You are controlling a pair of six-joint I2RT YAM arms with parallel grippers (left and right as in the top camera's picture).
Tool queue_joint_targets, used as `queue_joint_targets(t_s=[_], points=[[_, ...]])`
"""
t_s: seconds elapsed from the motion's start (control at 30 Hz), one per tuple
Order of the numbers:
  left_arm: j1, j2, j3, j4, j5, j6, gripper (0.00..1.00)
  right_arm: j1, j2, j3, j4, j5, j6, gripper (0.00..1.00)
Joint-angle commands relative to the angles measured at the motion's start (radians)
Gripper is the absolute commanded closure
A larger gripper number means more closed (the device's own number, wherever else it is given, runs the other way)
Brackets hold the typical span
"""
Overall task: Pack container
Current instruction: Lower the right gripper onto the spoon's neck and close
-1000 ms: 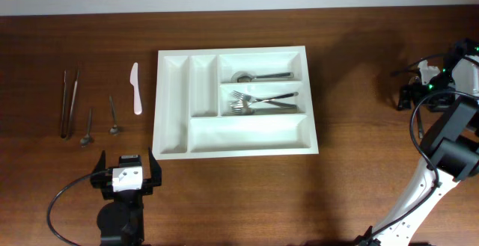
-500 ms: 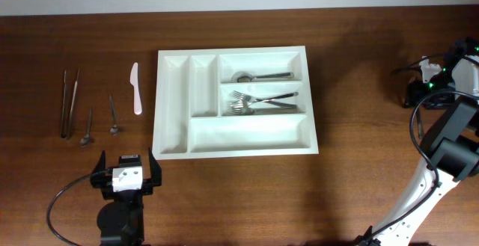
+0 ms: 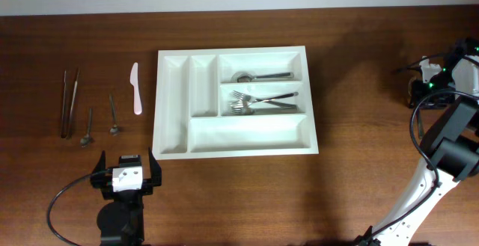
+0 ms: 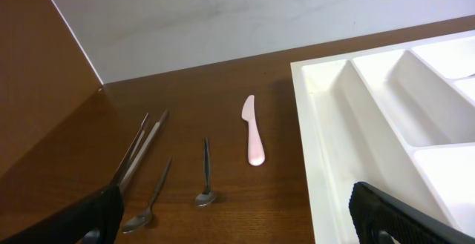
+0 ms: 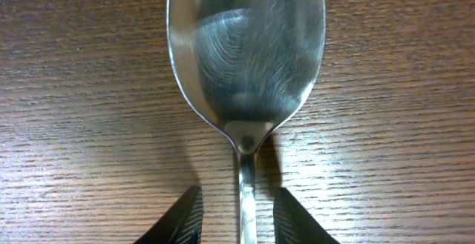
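The container, a big white cutlery tray, lies mid-table; its left edge shows in the left wrist view. One upper compartment holds a spoon, the one below it forks. At the far right my right gripper points down at the table. In its wrist view, the right gripper has its narrowly parted fingers on either side of the thin handle of a metal spoon, with a small gap on each side. My left gripper rests wide open below the tray's left corner, holding nothing.
Left of the tray lie a white plastic knife, two small spoons and long metal tongs. The same knife, spoons and tongs appear ahead of the left gripper.
The right gripper's jaws have narrowed from wide open, drawing in at the far right of the table. The left arm and the cutlery have not moved.
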Motion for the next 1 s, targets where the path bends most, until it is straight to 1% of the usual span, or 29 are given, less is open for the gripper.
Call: queue_joint_targets(t_s=[0.0, 0.27, 0.33, 0.4, 0.87, 0.97], points=[[-0.005, -0.008, -0.006, 0.003, 0.010, 0.008, 0.01, -0.008, 0.019, -0.010, 0.003, -0.008, -0.003, 0.72], [-0.005, -0.008, -0.006, 0.003, 0.010, 0.008, 0.01, -0.008, 0.019, -0.010, 0.003, 0.002, -0.003, 0.74], [-0.005, -0.008, -0.006, 0.003, 0.010, 0.008, 0.01, -0.008, 0.019, -0.010, 0.003, 0.015, -0.003, 0.78], [-0.005, -0.008, -0.006, 0.003, 0.010, 0.008, 0.01, -0.008, 0.019, -0.010, 0.003, 0.022, -0.003, 0.80], [-0.005, -0.008, -0.006, 0.003, 0.010, 0.008, 0.01, -0.007, 0.019, -0.010, 0.003, 0.022, -0.003, 0.81], [-0.005, -0.008, -0.006, 0.003, 0.010, 0.008, 0.01, -0.007, 0.019, -0.010, 0.004, 0.022, -0.003, 0.86]])
